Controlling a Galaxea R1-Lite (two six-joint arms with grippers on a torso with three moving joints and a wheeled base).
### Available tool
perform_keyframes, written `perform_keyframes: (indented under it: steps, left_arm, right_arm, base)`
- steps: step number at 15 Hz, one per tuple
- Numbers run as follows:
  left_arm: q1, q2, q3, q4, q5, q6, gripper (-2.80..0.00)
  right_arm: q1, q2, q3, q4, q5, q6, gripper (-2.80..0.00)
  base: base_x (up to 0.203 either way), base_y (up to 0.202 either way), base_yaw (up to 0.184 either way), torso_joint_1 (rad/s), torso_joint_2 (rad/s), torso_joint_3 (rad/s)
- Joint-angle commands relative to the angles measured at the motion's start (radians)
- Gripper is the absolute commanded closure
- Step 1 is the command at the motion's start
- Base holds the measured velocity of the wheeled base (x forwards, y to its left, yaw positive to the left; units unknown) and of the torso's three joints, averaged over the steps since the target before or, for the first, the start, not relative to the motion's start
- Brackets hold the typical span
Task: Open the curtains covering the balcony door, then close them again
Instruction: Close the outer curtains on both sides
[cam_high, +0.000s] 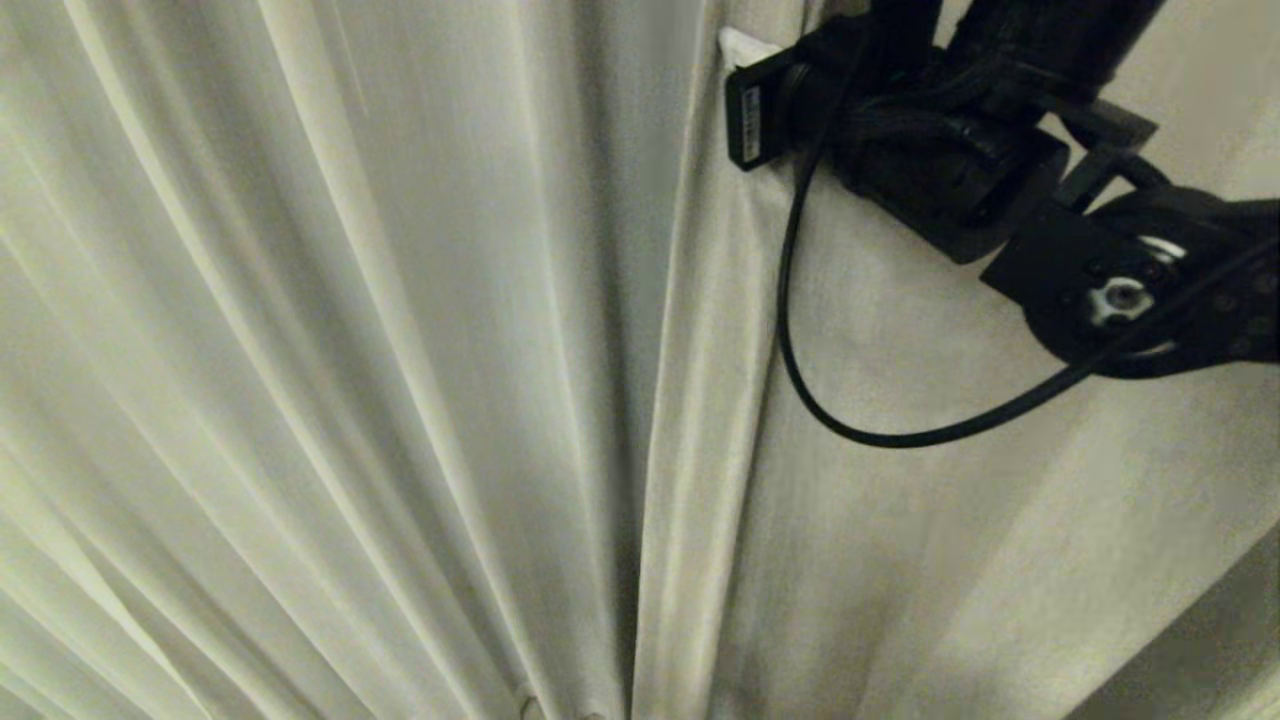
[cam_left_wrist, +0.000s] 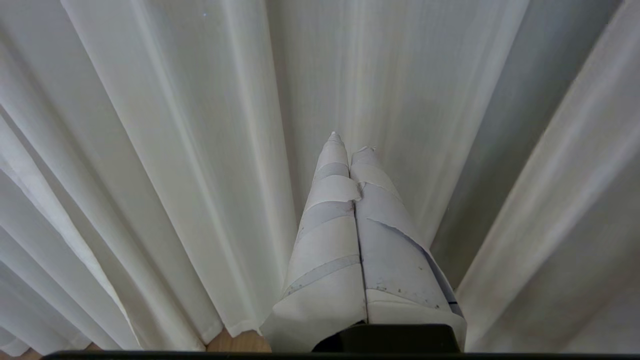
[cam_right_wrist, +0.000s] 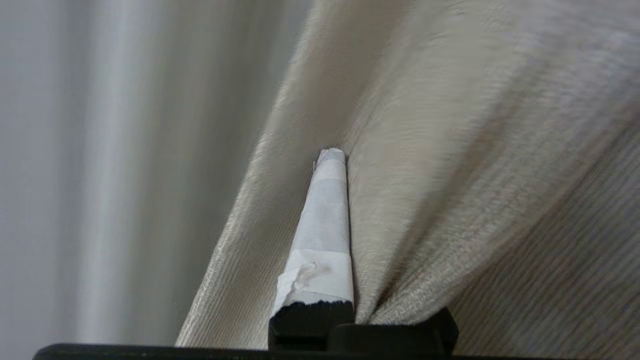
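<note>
— What is being shown in the head view?

— The whole view is being filled by the curtains (cam_high: 400, 350). Two panels are being seen: a thin, pleated one on the left and a thicker, woven one (cam_high: 900, 560) on the right. They are meeting in a fold near the middle. The balcony door is being hidden behind them.

— Where is the right gripper (cam_right_wrist: 337, 155) being held?

— It is being held high at the upper right of the head view, at the edge of the woven panel. In the right wrist view one taped finger (cam_right_wrist: 322, 235) is being seen, and the cloth is being bunched tightly against it. The other finger is being covered by the fabric. The jaws are nearly pressed together, so a fold of the woven panel is being pinched.

— And the left gripper (cam_left_wrist: 350, 142)?

— It is being kept low in front of the thin panel, with nothing between its taped fingers (cam_left_wrist: 330, 225). They are being pressed together along their whole length. A strip of wooden floor (cam_left_wrist: 240, 342) is being seen under the hem.

— Is a cable being seen?

— Yes, a black cable (cam_high: 850, 425) is hanging in a loop under the right arm.
</note>
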Motion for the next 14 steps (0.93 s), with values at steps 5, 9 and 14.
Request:
perform_keyframes:
  steps: [5,9,14]
  left_arm:
    - [0.000,0.000,0.000,0.000,0.000,0.000,0.00]
    - [0.000,0.000,0.000,0.000,-0.001,0.001,0.00]
    - [0.000,0.000,0.000,0.000,0.000,0.001,0.00]
  right_arm:
    - [-0.132,-0.209,0.152,-0.021,0.008,0.132,0.00]
    - [-0.136,-0.271,0.210,-0.025,0.008,0.185,0.00]
    - [-0.137,-0.312,0.236,-0.025,0.011,0.202,0.00]
  base:
    - [0.000,0.000,0.000,0.000,0.00,0.000]
    - [0.000,0.000,0.000,0.000,0.00,0.000]
    - [0.000,0.000,0.000,0.000,0.00,0.000]
